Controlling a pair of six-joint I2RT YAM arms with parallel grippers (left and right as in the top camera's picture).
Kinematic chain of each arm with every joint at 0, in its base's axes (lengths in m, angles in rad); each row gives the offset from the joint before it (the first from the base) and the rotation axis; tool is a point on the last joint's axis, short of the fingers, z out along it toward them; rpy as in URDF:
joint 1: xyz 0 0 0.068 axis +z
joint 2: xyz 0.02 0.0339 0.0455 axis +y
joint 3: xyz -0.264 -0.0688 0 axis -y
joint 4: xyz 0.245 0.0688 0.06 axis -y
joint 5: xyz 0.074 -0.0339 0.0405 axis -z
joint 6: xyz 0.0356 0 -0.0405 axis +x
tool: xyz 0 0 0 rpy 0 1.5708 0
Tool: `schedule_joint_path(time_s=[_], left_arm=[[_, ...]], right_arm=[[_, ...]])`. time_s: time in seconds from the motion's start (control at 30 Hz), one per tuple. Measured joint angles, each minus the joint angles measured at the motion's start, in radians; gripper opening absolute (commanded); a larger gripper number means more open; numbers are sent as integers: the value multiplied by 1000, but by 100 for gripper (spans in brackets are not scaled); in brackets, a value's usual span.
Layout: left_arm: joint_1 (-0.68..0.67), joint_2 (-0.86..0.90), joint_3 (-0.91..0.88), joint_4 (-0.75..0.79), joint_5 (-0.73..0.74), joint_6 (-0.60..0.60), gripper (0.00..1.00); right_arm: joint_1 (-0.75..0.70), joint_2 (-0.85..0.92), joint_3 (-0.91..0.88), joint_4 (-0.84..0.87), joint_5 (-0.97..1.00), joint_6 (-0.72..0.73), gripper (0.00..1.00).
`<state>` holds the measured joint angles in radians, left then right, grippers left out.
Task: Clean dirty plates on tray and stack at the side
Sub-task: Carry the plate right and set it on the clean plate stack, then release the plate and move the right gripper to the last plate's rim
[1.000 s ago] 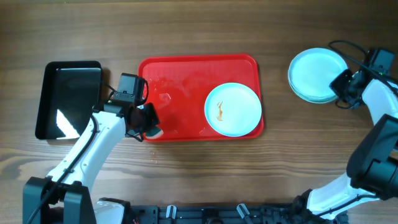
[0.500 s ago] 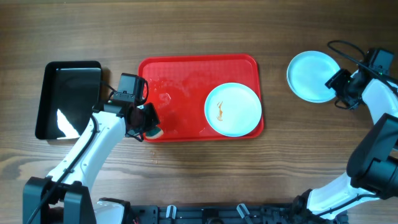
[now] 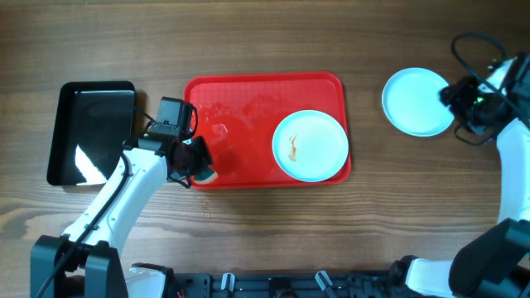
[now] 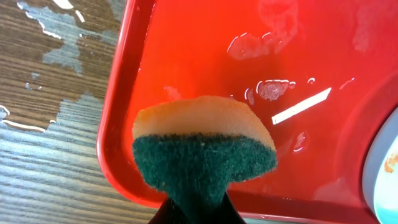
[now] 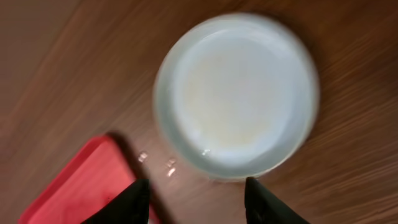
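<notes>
One dirty plate (image 3: 310, 146) with an orange smear lies at the right end of the red tray (image 3: 248, 99). At the tray's front left corner, my left gripper (image 3: 197, 168) is shut on a green-and-orange sponge (image 4: 202, 149), which hangs just above the wet tray (image 4: 249, 62). The plate's rim (image 4: 382, 168) shows at the right edge of the left wrist view. Pale plates (image 3: 418, 101) sit on the table to the right of the tray. My right gripper (image 3: 457, 96) hovers at their right edge, open with nothing in it. In the right wrist view both fingers (image 5: 134, 202) stand apart, short of the plates (image 5: 236, 93).
A glossy black tray (image 3: 91, 132) lies at the far left. Water puddles (image 4: 53, 25) wet the wood beside the red tray's corner. A corner of the red tray (image 5: 62, 186) shows below the stacked plates. Cables trail behind the right arm.
My right gripper has opened, let go of the top plate on the side stack and drawn back up. The left arm with the sponge has not moved.
</notes>
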<state>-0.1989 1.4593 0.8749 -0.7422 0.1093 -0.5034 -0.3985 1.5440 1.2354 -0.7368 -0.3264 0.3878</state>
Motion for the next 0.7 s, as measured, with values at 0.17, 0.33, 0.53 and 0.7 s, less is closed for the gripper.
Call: schedule_joint_path(time_s=[0.17,0.33,0.53,0.7], left_arm=[[0,0,0,4,0,0,4],[0,0,0,10,0,0,4],[0,0,0,10,0,0,4],[0,0,0,17,0,0,4]], right_arm=[[148,3,-4,-21,-109,-79,63],[350,14,-34,-7,-82,-109,64],[521,64,-50,-83,80,-49,59],[591,109,-67,-70,161,17,45]])
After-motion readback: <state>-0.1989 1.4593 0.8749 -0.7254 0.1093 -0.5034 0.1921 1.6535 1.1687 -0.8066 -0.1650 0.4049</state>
